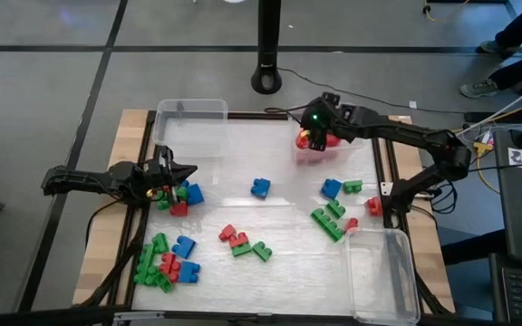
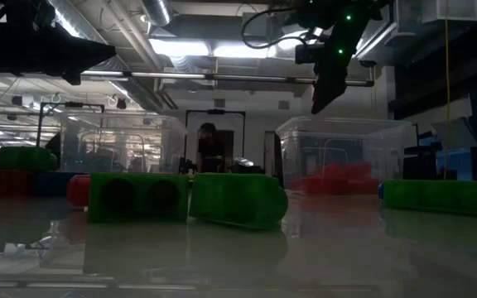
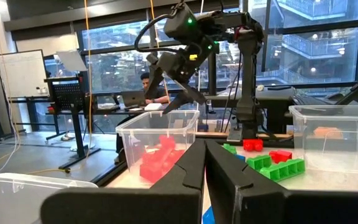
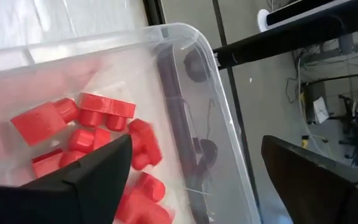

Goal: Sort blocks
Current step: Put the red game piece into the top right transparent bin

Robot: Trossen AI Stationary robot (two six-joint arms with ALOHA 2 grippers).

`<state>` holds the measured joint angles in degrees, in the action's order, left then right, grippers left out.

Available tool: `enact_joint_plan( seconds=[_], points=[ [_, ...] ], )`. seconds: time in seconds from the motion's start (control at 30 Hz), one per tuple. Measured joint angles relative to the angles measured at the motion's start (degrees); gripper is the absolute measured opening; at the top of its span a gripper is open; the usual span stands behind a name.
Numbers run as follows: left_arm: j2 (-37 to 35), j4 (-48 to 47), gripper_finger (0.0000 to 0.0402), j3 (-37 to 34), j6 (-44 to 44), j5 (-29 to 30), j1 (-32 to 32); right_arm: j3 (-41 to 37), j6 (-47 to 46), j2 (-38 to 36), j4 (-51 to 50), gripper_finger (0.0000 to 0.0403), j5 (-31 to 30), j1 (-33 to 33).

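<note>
The blocks (image 1: 243, 241) lie scattered over the middle and lower part of the worktop (image 1: 288, 226) in the high view — red, green and blue mixed, with one cluster at lower left (image 1: 164, 264), another by the left arm and a green-and-blue group right of centre. A batch of red blocks (image 4: 98, 140) already sits in the small clear bin (image 1: 314, 148) at upper centre-right.

The right pincer (image 1: 316, 122) hangs directly over that bin, released — its fingers stand wide apart and nothing shows between them in its wrist view. The likely hazards here are a finger catching the bin's rim (image 4: 222, 93) on the way out and dragging or tipping the bin, or a red block bouncing off the pile and out.

The left pincer (image 1: 187, 171) rests clenched at centre-left, beside a red, green and blue huddle (image 1: 182, 196); whether it grips anything cannot be told. It could nudge those blocks, muddling the colours.

Two larger clear bins (image 1: 191, 122) (image 1: 381, 272) look empty.
</note>
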<state>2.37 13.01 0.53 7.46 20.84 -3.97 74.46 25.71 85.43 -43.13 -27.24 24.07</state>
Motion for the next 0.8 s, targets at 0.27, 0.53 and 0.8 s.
enact_joint_plan(
  seconds=[0.27, 0.53, 0.8],
  points=[
    [1.81, -0.15, 0.0004, -0.01, 1.14, -0.01, 0.0, -0.18, 1.75, 0.0, 4.02, 0.038, 23.6, -3.67],
    [13.02, -0.49, 0.0001, 2.67, -1.96, -1.3, -1.68, -4.39, 8.51, 0.02, 26.54, 0.0368, 28.55, -17.35],
    [29.22, -9.97, 0.0001, 9.06, -7.5, -1.19, -6.03, -7.57, 12.35, 0.07, 36.49, 0.0367, 27.78, -27.48]
  ],
)
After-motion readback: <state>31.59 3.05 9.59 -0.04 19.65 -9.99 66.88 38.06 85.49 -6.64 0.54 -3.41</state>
